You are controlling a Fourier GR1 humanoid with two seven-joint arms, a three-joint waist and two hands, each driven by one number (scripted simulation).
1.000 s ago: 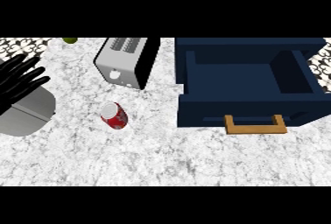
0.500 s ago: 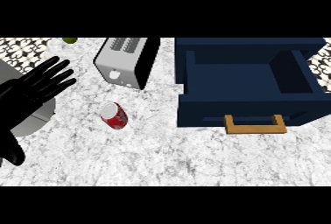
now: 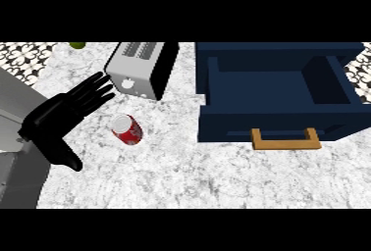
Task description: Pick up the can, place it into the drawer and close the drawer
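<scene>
White marbled counter (image 3: pixel 217 171), red can (image 3: pixel 127 130) with silver top standing upright – near the middle-left, left robot hand (image 3: pixel 62 115) just beside it with straight spread fingers, holding nothing, silver toaster (image 3: pixel 141 68) behind, dark blue drawer (image 3: pixel 279 125) pulled open at right – wooden handle (image 3: pixel 285 141) in front

Items on my counter (image 3: pixel 217 176), counted:
- One red can (image 3: pixel 127 130), standing upright just right of my left hand (image 3: pixel 58 120).
- One toaster (image 3: pixel 138 68), just beyond my fingertips.
- One navy drawer (image 3: pixel 279 93), pulled open, well to the right of my hand, with one wooden handle (image 3: pixel 285 139).
- One green object (image 3: pixel 77 45), partly cut off, farther beyond my hand.
</scene>
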